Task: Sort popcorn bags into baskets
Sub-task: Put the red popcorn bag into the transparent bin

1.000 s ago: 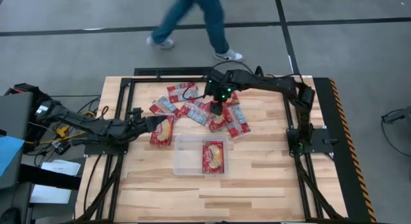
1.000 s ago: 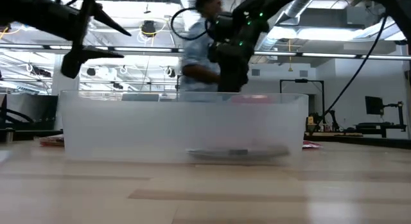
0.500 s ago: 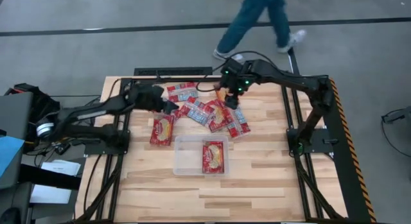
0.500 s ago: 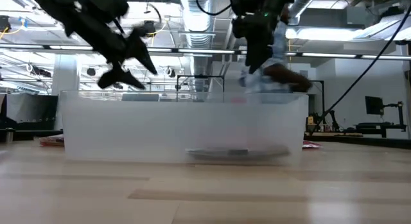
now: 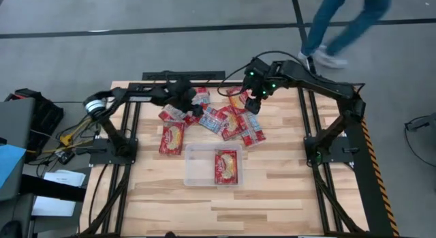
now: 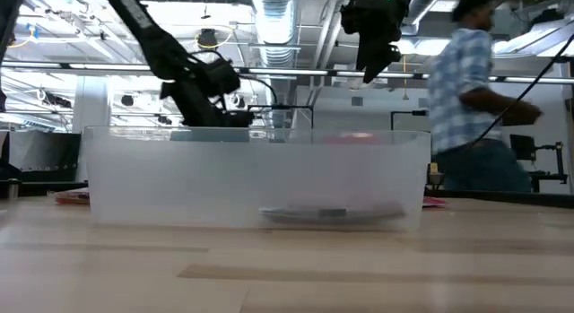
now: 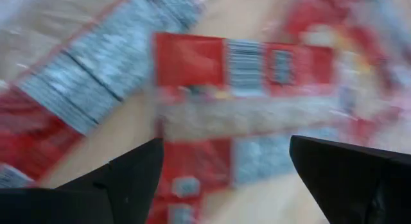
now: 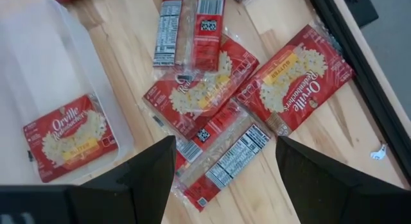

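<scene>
**Left tool low over the pile's left end**

My left tool (image 5: 185, 100), fingers spread and empty, hovers close above a popcorn bag (image 7: 244, 115) lying crosswise between them. My right tool (image 5: 257, 96), also spread, hangs higher over the pile's far right. One bag (image 5: 227, 166) already lies in the clear basket (image 5: 194, 163) on the tabletop (image 5: 272, 190).

Red popcorn bags (image 5: 228, 119) heaped behind clear basket (image 5: 193, 165); one bag (image 5: 227, 166) inside

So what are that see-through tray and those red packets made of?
The tray looks like clear, slightly frosted plastic: the wood shows through it. The packets seem to be printed paper bags in glossy film wrap, going by the shine and clear crimped edges, though that's uncertain.
</scene>
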